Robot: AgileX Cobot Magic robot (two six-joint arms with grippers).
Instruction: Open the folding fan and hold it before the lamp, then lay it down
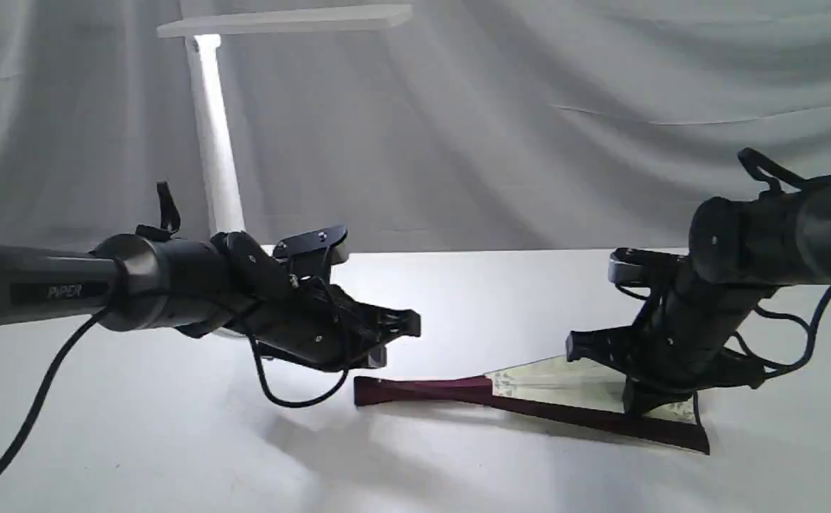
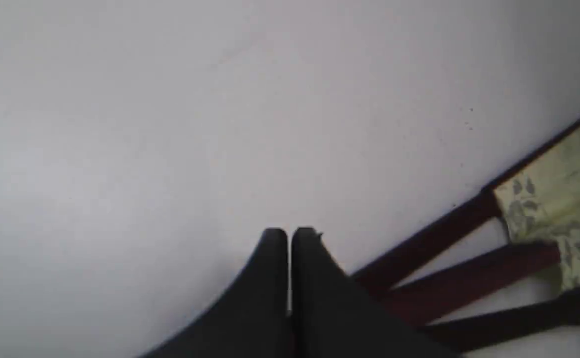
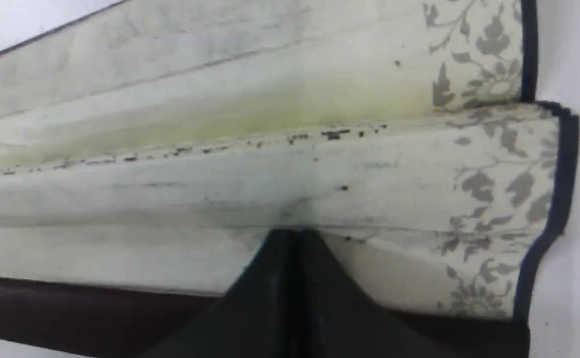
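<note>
The folding fan [image 1: 529, 399] lies partly spread on the white table, with its maroon ribs meeting at the left end and its cream leaf [image 3: 290, 124] to the right. My right gripper [image 1: 636, 407] points down onto the leaf beside the near guard. In the right wrist view its fingers [image 3: 270, 278] are shut, tips touching a pleat; I cannot tell whether paper is nipped. My left gripper [image 1: 409, 324] hovers shut and empty just above and left of the fan's pivot end. The ribs [image 2: 444, 248] show beside the left gripper [image 2: 290, 233]. The lamp [image 1: 214, 142] stands behind the left arm.
The lamp's light bar [image 1: 287, 21] reaches right, high above the table. A grey cloth backdrop [image 1: 565, 107] hangs behind. A black cable [image 1: 38, 399] droops from the left arm over the table's near left part.
</note>
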